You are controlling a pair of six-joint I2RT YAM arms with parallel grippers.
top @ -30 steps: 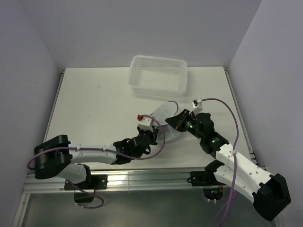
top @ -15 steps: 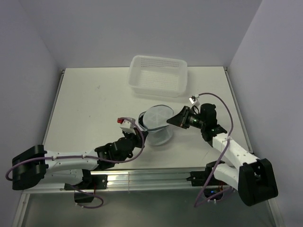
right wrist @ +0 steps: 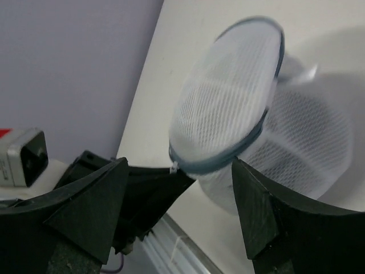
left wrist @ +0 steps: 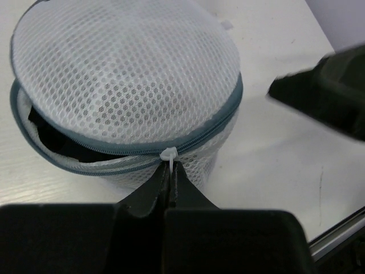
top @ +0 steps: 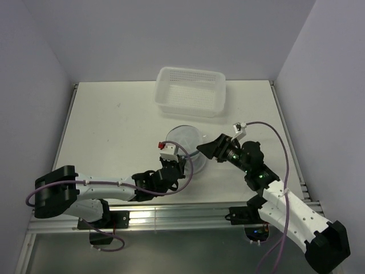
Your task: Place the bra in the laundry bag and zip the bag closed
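The laundry bag [left wrist: 125,74] is a round white mesh pod with a grey-blue zipper rim, lying mid-table [top: 185,140]. Its zipper is partly open on the left, and the black bra [left wrist: 51,137] shows inside through the gap. My left gripper [left wrist: 170,166] is shut on the white zipper pull [left wrist: 169,154] at the bag's near side, and it also shows from above [top: 180,164]. My right gripper [right wrist: 179,194] stands open just right of the bag [right wrist: 228,108], its fingers apart with the bag's rim between them [top: 204,149].
A white perforated plastic basket [top: 191,91] stands at the back of the table, behind the bag. The table's near edge and metal rail [top: 171,214] run just behind both arms. Purple cables loop off both wrists.
My right gripper has opened and let go of the bag. My left gripper, still shut on the pull, is at about the same place.
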